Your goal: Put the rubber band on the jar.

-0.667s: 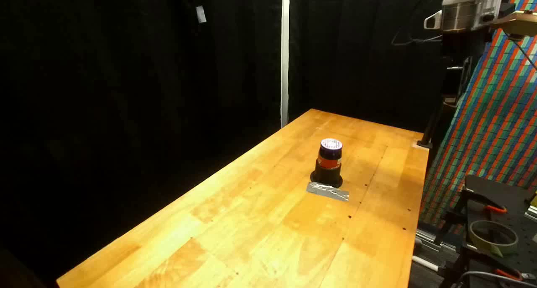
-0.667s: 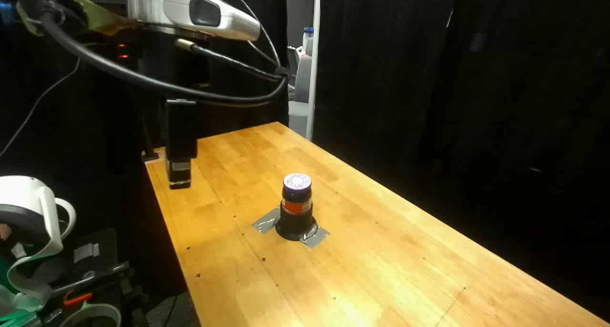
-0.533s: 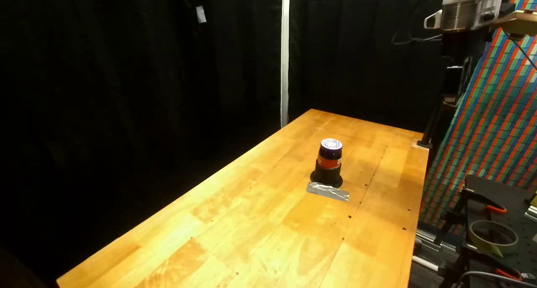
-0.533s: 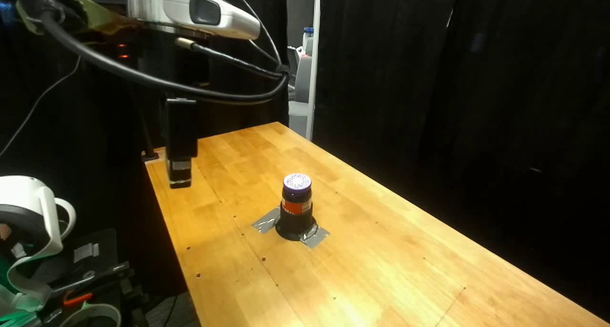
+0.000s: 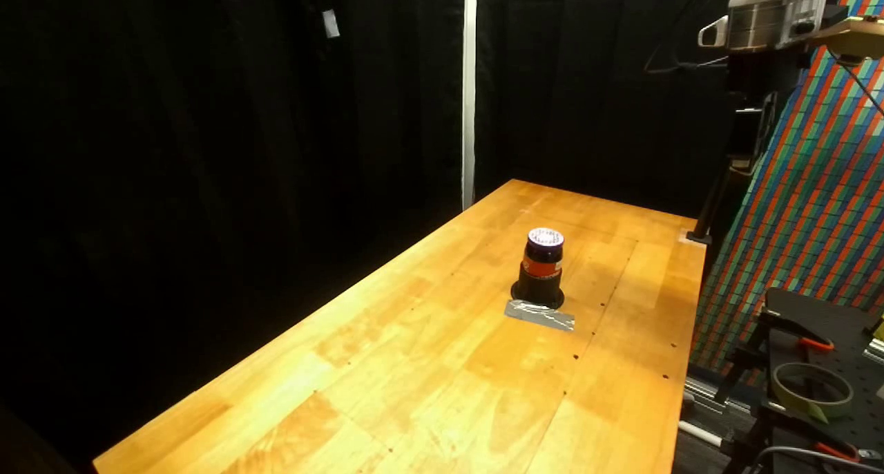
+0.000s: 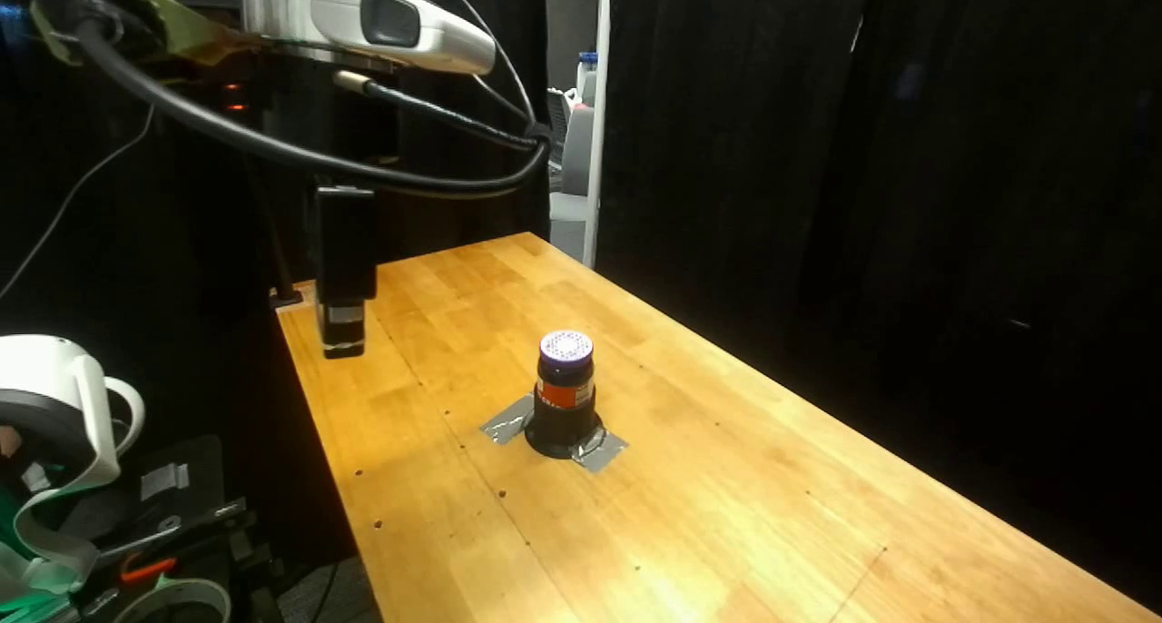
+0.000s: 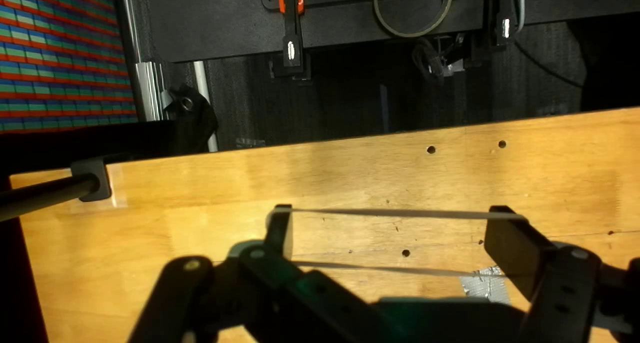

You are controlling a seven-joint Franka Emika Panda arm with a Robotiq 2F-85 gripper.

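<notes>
The rubber band (image 7: 392, 213) sits stretched on my pincer (image 7: 392, 239); the jar (image 6: 566, 376) stands well apart

My two fingers (image 7: 517, 245) are spread wide; the band goes around them both, near their tips, and in the wrist view its two thin strands cross the gap between almost straight; I hang above the wooden table (image 6: 753, 496), and its surface shows below me; in both exterior views the jar stands upright in a black holder (image 6: 563, 430), with its pale lid (image 6: 566, 346) on the top and its orange-red label (image 6: 565, 394) above the holder's edge; pieces of grey tape (image 6: 508, 419) lie at the foot of this holder, on the table; in the wrist view one piece is partly hidden behind my finger.
</notes>
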